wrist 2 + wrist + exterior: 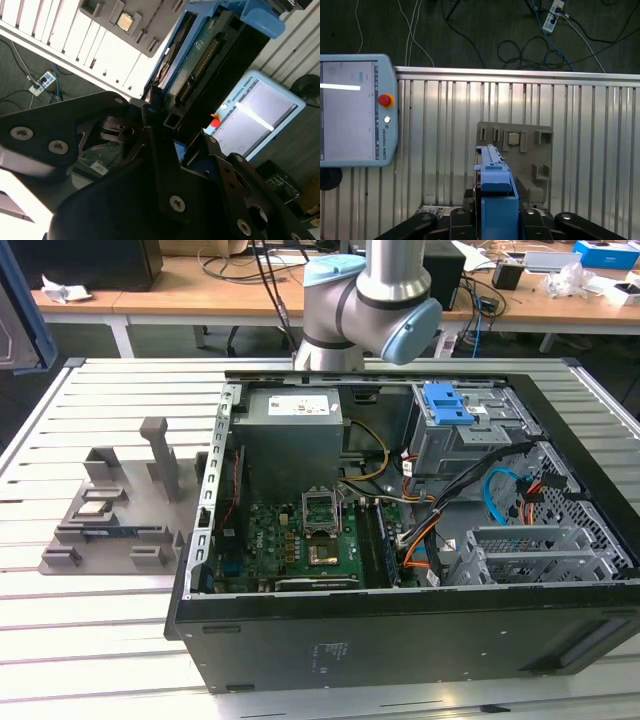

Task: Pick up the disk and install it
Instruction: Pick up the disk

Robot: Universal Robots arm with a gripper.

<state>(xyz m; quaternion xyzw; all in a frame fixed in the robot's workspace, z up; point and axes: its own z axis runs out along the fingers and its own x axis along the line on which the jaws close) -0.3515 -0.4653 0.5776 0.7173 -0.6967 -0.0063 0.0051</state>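
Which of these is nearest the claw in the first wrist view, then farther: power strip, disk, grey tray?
1. The disk, held in the claw.
2. The grey tray, on the table.
3. The power strip, on the floor.

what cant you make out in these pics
- Label of the disk: it sits edge-on in the first wrist view, clamped in the gripper.
- Upper part of the arm: cut off by the exterior view's top edge.
- Inside of the drive cage: covered by its blue latch and cables in the exterior view.
- Part of the teach pendant: cut off by the first wrist view's edge.
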